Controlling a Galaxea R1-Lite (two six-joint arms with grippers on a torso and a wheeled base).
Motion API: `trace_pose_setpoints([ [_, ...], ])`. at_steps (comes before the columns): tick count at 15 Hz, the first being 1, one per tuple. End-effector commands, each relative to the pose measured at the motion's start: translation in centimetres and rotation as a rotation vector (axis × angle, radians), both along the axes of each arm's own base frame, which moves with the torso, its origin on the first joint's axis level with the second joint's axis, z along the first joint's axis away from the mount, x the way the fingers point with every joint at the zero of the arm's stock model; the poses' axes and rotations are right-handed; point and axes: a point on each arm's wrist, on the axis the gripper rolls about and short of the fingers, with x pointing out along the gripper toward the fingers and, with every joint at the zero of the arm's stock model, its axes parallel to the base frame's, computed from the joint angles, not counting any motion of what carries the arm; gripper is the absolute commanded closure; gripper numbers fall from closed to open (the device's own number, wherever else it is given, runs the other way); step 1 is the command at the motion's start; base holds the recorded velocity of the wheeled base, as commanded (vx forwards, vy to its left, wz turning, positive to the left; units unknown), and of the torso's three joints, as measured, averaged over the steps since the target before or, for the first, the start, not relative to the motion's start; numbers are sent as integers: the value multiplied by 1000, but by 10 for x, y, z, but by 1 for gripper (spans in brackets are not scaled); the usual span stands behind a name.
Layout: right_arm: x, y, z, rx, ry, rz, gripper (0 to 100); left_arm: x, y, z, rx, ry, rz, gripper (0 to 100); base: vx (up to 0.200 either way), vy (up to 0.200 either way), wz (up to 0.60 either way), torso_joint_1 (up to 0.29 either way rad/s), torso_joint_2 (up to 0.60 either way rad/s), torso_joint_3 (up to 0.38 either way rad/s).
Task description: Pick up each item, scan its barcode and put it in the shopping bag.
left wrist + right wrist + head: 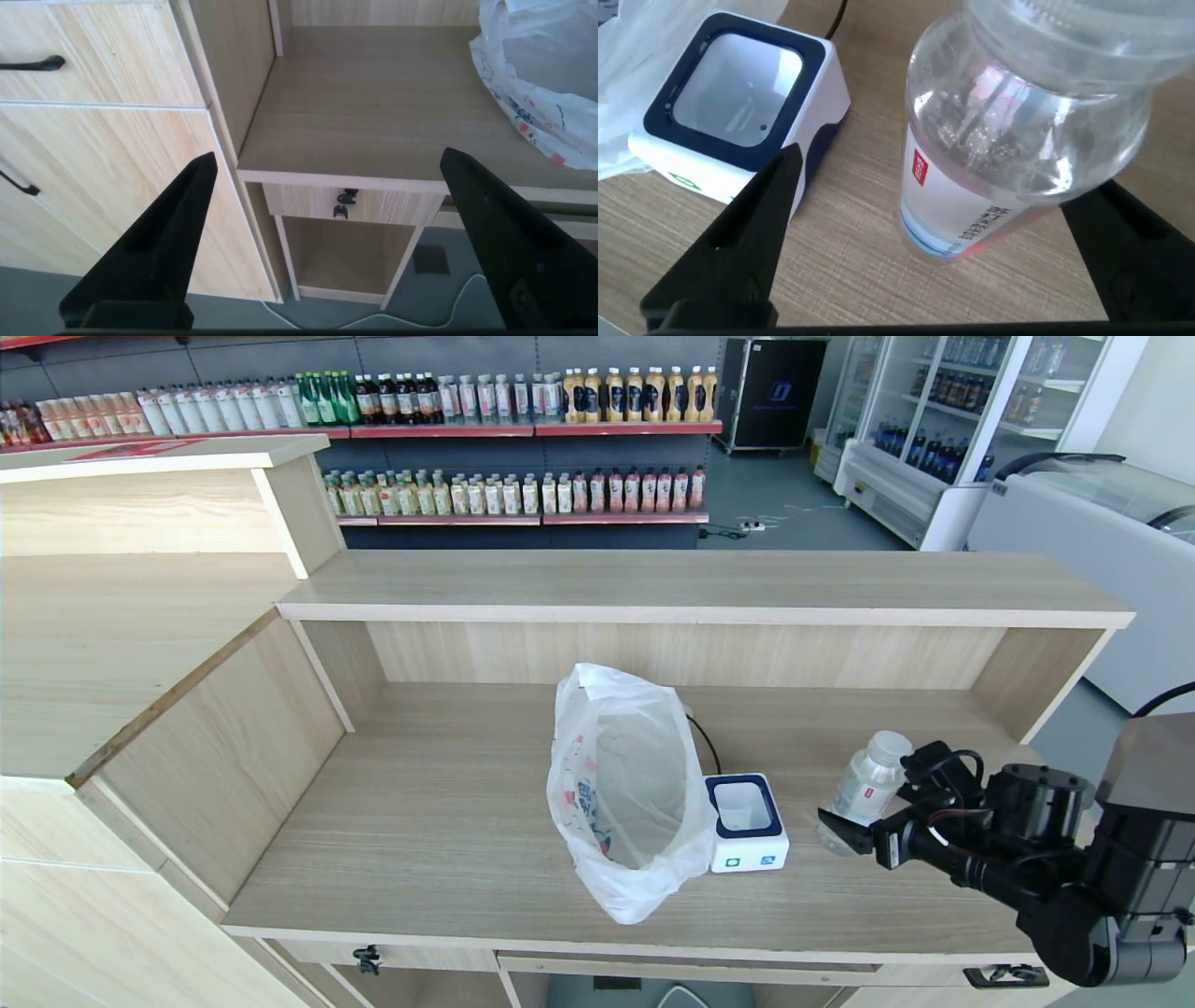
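Your right end effector [878, 795], spread open, brackets the upright clear bottle [873, 773] standing on the tabletop [448, 821] right of the scanner [744, 821] and bag [625, 793], so that arm is nearest.

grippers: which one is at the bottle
The right gripper: its open fingers flank the clear bottle. The left gripper hangs open near the cabinet drawers.

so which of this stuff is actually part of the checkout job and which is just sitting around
Job: water bottle, scanner, shopping bag, right gripper with jaws open either side of the bottle.

Just around: drink shelves, glass-door fridge, chest freezer.
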Motion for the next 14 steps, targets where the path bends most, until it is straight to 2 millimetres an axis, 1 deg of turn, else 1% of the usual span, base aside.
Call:
trace_pose_setpoints([
  [1, 8, 4, -8, 0, 2, 18, 0, 0, 0, 0, 0, 0, 1, 0, 0, 0, 0, 0, 0, 0],
  [8, 29, 8, -16, 3, -31, 29, 0, 0, 0, 0, 0, 0, 1, 0, 0, 0, 0, 0, 0, 0],
  [12, 30, 9, -14, 54, -17, 21, 0, 0, 0, 0, 0, 0, 1, 0, 0, 0, 0, 0, 0, 0],
  [14, 34, 12, -12, 66, -29, 49, 0, 0, 0, 0, 0, 0, 1, 0, 0, 0, 0, 0, 0, 0],
])
